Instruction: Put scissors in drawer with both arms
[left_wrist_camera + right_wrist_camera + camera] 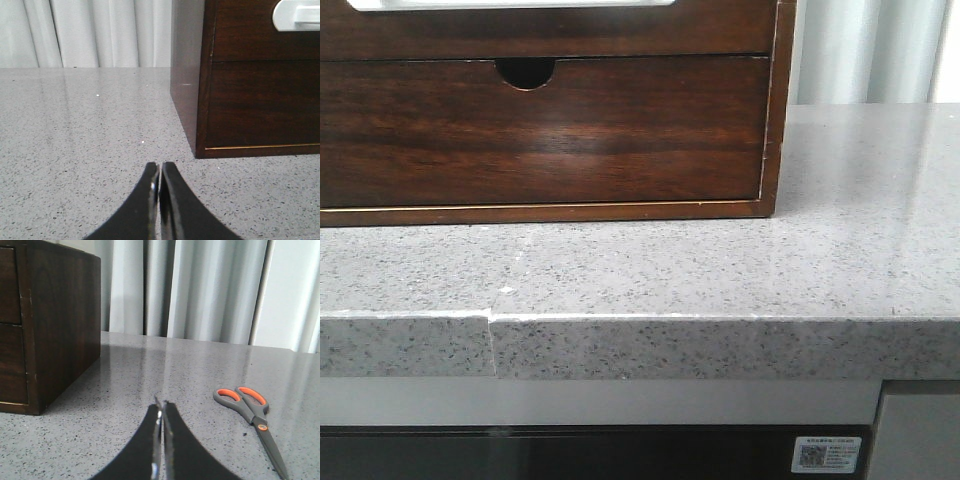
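Scissors (252,417) with grey blades and orange-lined handles lie flat on the speckled grey countertop (720,270); we see them only in the right wrist view, where they rest near the right gripper (161,407), apart from its fingers and well apart from the dark wooden cabinet (60,325). That gripper's jaws are pressed together with nothing between them. In the left wrist view the left gripper (160,167) is likewise closed on nothing, hovering low over the counter just off the cabinet's corner. In the front view we find the cabinet standing on the counter, the lower drawer (540,130) with its half-round finger notch (525,72) pushed in flush. Above it sits the upper drawer (550,30), a wide glossy dark brown front with a white rounded-corner handle area (510,4) along its upper edge; it looks closed, though the frame cuts off most of it. Pale curtains (200,290) hang behind the counter
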`<state>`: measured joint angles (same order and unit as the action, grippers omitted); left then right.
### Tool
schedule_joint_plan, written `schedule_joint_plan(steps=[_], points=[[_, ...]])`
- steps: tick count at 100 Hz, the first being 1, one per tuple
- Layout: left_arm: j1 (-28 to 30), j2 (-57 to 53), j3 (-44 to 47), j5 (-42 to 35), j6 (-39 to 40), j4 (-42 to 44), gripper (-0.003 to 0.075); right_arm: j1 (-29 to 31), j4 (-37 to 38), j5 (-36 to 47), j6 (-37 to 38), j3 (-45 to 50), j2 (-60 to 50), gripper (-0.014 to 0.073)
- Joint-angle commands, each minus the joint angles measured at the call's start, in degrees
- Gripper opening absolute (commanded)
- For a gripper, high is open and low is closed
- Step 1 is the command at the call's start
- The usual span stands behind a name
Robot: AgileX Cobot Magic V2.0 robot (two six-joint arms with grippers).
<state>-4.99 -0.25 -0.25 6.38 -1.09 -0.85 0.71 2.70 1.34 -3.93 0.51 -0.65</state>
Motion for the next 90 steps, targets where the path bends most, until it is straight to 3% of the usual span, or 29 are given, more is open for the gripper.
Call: schedule_joint_plan(steps=[1, 78, 90], points=[[0.2, -1.8, 2.1, -4.8, 0.3, -0.5, -0.002, 0.2, 0.6, 5.0, -0.2, 1.0, -1.2, -0.0069], [0.2, -1.8, 2.1, -5.3, 0.3, -0.4, -0.002, 0.2, 0.6, 5.0, -0.2, 1.0, -1.2, -0.0069], [0.2, -1.8, 1.9, -8.8, 0.7, -0.9, -0.002, 0.2, -3.1, 5.7, 0.0, 0.3, -1.2, -0.0069]])
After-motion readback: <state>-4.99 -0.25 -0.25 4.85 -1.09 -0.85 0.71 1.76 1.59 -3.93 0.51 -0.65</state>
